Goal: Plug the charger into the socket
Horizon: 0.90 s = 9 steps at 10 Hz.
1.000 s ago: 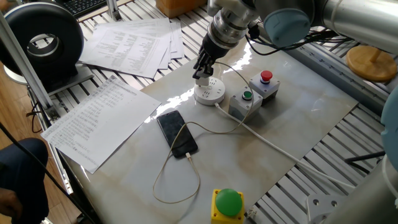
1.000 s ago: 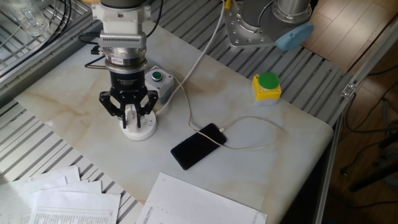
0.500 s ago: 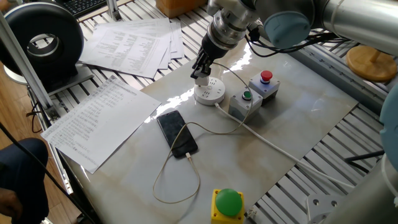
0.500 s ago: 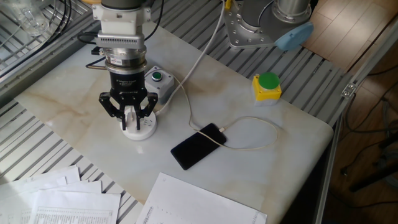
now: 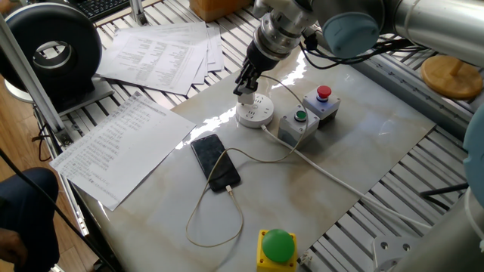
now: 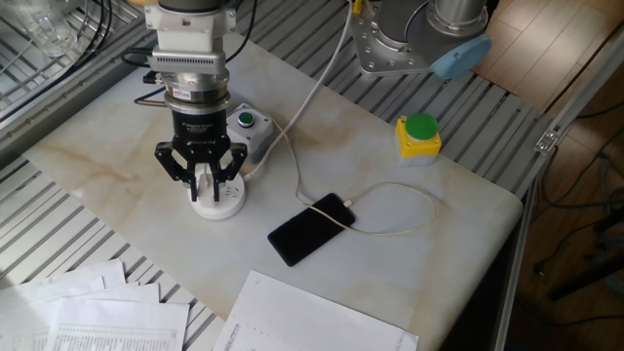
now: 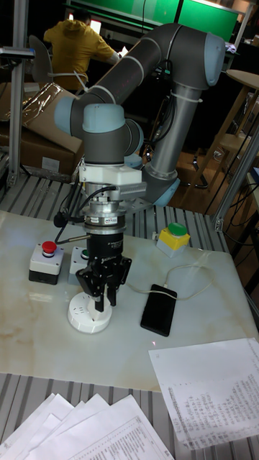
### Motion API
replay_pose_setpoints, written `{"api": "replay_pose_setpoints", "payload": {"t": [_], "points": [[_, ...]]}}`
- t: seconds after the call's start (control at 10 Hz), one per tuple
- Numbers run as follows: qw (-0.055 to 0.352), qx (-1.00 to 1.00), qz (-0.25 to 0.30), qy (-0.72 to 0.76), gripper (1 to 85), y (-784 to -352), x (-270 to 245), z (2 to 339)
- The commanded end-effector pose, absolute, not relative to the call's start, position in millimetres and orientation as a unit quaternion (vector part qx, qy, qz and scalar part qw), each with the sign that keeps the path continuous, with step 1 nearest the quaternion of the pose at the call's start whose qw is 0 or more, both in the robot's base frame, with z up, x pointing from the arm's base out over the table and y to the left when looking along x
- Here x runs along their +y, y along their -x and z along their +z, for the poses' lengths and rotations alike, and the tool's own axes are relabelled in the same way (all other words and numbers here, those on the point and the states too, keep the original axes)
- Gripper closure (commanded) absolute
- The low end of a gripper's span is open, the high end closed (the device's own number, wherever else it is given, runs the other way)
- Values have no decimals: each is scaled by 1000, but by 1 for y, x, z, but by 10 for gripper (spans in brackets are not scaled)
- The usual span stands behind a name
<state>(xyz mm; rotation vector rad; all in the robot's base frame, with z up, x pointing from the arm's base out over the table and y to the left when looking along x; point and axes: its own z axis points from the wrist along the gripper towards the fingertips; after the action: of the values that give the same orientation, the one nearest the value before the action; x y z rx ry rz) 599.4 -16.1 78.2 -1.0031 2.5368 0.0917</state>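
The socket (image 5: 255,112) (image 6: 217,203) (image 7: 89,317) is a round white puck on the marble tabletop, with its thick cord running off past the button boxes. My gripper (image 5: 245,88) (image 6: 204,182) (image 7: 101,300) leans at a tilt right over it, shut on the charger (image 6: 203,177) (image 5: 243,92), a small white block between the fingers. The charger's lower end is at the socket's top face; whether its prongs are in the slots is hidden. A thin white cable (image 5: 214,198) (image 6: 395,209) runs from the charger to the black smartphone (image 5: 215,162) (image 6: 311,229) (image 7: 157,310).
Close behind the socket sit two grey boxes, one with a green button (image 5: 299,125) (image 6: 246,122) and one with a red button (image 5: 322,103) (image 7: 44,261). A yellow box with a green dome (image 5: 276,247) (image 6: 419,136) (image 7: 173,240) stands near the table edge. Paper sheets (image 5: 121,145) (image 7: 208,389) lie beside the phone.
Hardly anything differs: the gripper stays over the socket, still holding the charger, with at most a slight shift. Phone and cable have not moved.
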Motion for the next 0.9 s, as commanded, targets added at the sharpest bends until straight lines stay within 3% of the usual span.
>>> {"api": "replay_pose_setpoints", "payload": {"t": [0.0,0.8], "points": [[202,911,35,358,847,-597,-20,79],[181,913,24,366,847,-587,-29,71]]}}
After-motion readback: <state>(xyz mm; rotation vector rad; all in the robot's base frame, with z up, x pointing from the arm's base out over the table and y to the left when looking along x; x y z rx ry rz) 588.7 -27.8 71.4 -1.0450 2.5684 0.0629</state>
